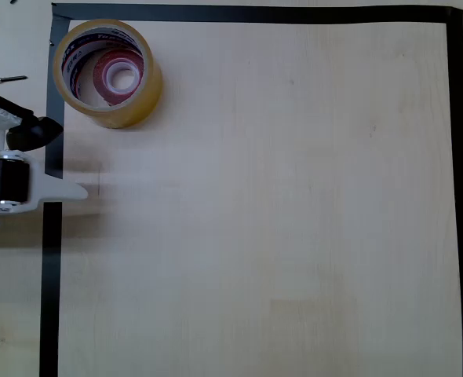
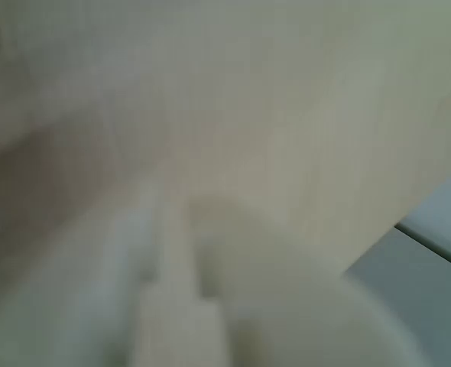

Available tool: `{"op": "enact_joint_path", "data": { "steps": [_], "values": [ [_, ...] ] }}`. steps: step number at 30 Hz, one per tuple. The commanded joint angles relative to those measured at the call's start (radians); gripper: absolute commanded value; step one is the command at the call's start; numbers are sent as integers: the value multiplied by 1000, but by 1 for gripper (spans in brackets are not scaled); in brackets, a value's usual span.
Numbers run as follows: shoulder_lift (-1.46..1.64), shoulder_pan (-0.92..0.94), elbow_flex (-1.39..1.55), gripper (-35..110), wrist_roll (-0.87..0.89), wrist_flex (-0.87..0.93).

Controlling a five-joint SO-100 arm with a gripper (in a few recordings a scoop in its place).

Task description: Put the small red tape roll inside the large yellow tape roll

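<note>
The red roll (image 1: 115,76) lies inside the yellow roll (image 1: 108,72), at the surface's (image 1: 278,204) top left corner in the overhead view. Placement looks complete. My jaws (image 1: 73,191) are shut, apparently empty. Next: hold clear.

The overhead view looks straight down from well above on the pale wooden worktop (image 1: 278,204), taking in its top edge and both side edges, all marked by black tape border (image 1: 461,157). The wrist view sits very close to the gripper (image 2: 176,283), badly blurred, facing down and forward over the same pale wood to one edge.
</note>
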Motion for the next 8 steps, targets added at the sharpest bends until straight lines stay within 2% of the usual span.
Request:
{"op": "enact_joint_path", "data": {
  "steps": [1,8],
  "values": [
    [11,23,-12,1,-9,-17],
    [11,28,-12,1,-9,-20]
  ]
}}
